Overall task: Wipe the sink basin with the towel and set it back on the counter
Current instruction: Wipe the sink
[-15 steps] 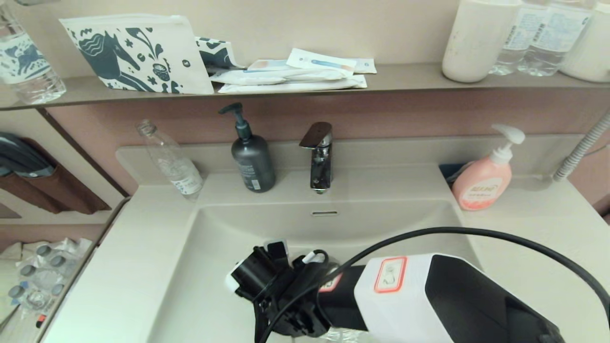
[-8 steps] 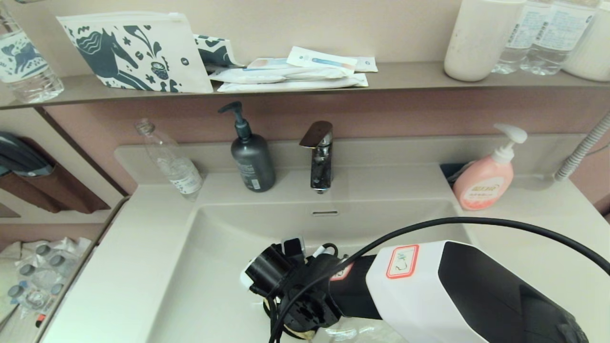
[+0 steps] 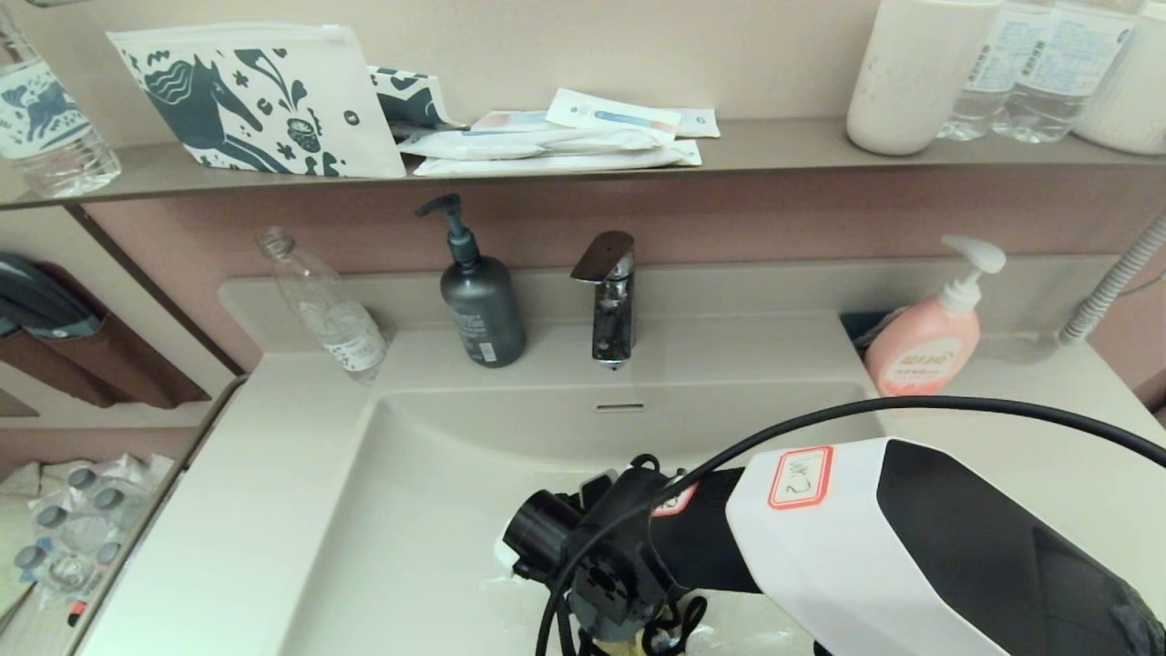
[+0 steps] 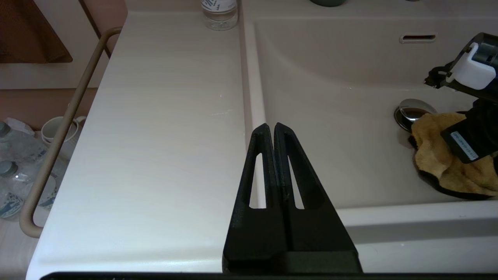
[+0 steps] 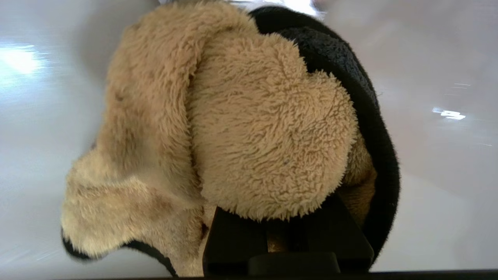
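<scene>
The towel (image 5: 253, 128), mustard-yellow with a black reverse, lies bunched on the floor of the sink basin (image 3: 437, 510), next to the chrome drain plug (image 4: 412, 111). My right gripper (image 5: 286, 229) is shut on the towel, which folds back over the fingers and hides their tips. The right wrist (image 3: 601, 565) reaches down into the basin's front middle and covers the towel in the head view. In the left wrist view the towel (image 4: 435, 155) shows under the right gripper. My left gripper (image 4: 274, 128) is shut on nothing, above the counter (image 4: 163, 116) at the basin's left rim.
A faucet (image 3: 608, 301), a grey pump bottle (image 3: 481, 301) and a leaning clear bottle (image 3: 328, 310) stand along the back ledge. A pink soap dispenser (image 3: 925, 346) is at the back right. The overflow slot (image 3: 620, 407) is under the faucet. A rail (image 4: 58, 132) runs along the counter's left side.
My right arm has slid to the right, dragging the towel along the basin floor. The left gripper's earlier position is not shown.
</scene>
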You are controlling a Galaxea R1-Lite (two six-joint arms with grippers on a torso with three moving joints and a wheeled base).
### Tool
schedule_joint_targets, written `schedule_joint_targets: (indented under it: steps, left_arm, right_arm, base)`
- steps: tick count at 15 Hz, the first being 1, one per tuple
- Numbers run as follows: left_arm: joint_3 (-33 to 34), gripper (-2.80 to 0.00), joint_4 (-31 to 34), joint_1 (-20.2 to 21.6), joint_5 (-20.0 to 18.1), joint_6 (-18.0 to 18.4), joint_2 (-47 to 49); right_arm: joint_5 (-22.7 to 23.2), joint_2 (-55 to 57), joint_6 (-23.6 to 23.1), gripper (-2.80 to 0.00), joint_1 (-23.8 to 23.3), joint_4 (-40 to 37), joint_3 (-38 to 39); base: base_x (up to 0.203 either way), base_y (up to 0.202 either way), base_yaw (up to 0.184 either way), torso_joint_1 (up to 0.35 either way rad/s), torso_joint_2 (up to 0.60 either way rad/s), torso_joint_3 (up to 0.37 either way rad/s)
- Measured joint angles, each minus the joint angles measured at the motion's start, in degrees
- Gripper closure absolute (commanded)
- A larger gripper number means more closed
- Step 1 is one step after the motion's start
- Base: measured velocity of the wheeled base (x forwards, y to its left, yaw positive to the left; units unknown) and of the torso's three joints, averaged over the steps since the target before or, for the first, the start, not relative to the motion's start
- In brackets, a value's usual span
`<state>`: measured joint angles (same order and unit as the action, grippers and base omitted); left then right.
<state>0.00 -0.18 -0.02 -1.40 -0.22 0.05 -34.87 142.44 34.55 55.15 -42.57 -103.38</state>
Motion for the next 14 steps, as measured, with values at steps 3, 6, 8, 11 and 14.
schedule_joint_targets:
  steps: [3,6,8,11,14]
  left_arm:
    - [0.0,0.0,0.0,0.0,0.0,-0.02,0.0]
    - [0.0,0.0,-0.01,0.0,0.0,-0.02,0.0]
    - [0.0,0.0,0.0,0.0,0.02,0.0,0.0]
    - [0.0,0.0,-0.02,0.0,0.0,-0.02,0.0]
    - [0.0,0.0,-0.04,0.0,0.0,-0.02,0.0]
  right_arm:
    - [-3.31,-1.05,-0.01,0.0,-2.26,-0.23,3.28]
    - [-6.32,-2.15,0.01,0.0,-5.94,0.23,5.04]
    - [-8.47,-2.55,0.06,0.0,-8.12,0.54,5.03]
    - [-10.38,-2.69,0.01,0.0,-10.2,3.38,2.97]
    - [-10.3,-2.58,-0.44,0.0,-10.73,11.06,1.03]
  base:
    - [0.0,0.0,0.0,0.0,0.0,0.0]
    - [0.0,0.0,0.0,0.0,0.0,0.0]
    - [0.0,0.0,0.0,0.0,0.0,0.0]
    - [0.0,0.0,0.0,0.0,0.0,0.0]
    - [0.0,0.0,0.0,0.0,0.0,0.0]
